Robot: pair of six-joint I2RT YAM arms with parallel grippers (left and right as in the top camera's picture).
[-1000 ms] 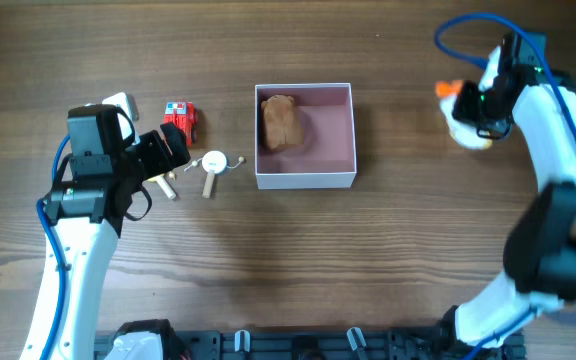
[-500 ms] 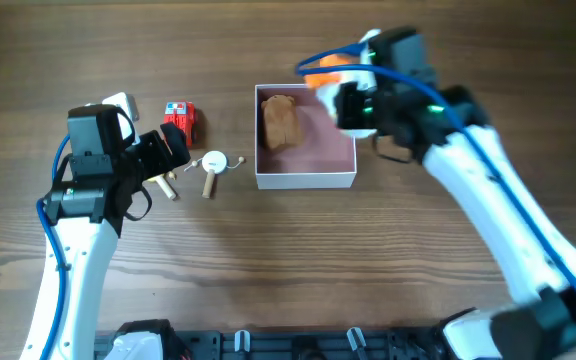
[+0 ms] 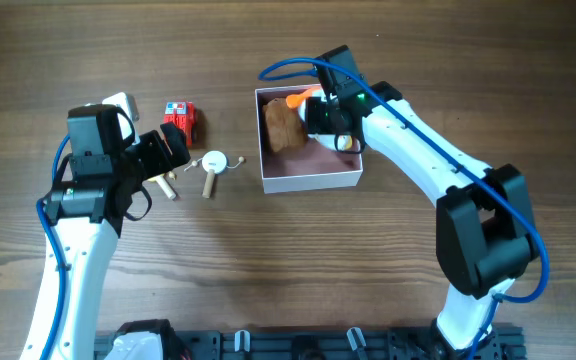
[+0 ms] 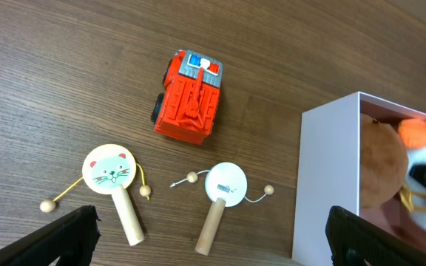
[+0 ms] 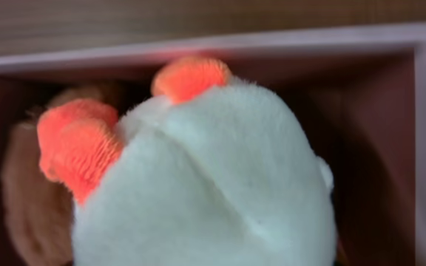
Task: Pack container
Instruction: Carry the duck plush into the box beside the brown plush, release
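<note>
The container [image 3: 308, 182] is a white square box with a pink inside, at the table's middle. It also shows in the left wrist view [image 4: 324, 177] and the right wrist view [image 5: 198, 50]. A brown plush [image 3: 280, 125] lies in its left half. My right gripper [image 3: 330, 118] is opening to release a white plush toy with orange parts [image 5: 220, 170] inside the container, next to the brown plush [image 5: 28, 199]. The toy hides the right fingers in the right wrist view. My left gripper [image 4: 213, 244] is open and empty above the wooden rattles, left of the container.
A red toy truck [image 4: 188, 96] stands left of the container. Two wooden rattle drums lie near it: one with a cat face [image 4: 111, 168] and a plain white one [image 4: 225, 183]. The truck [image 3: 179, 120] and the white rattle [image 3: 214, 162] also show in the overhead view.
My right arm has swung from the far right to the container with the white plush and lowered it inside. The container has shifted slightly. The left arm has not moved.
</note>
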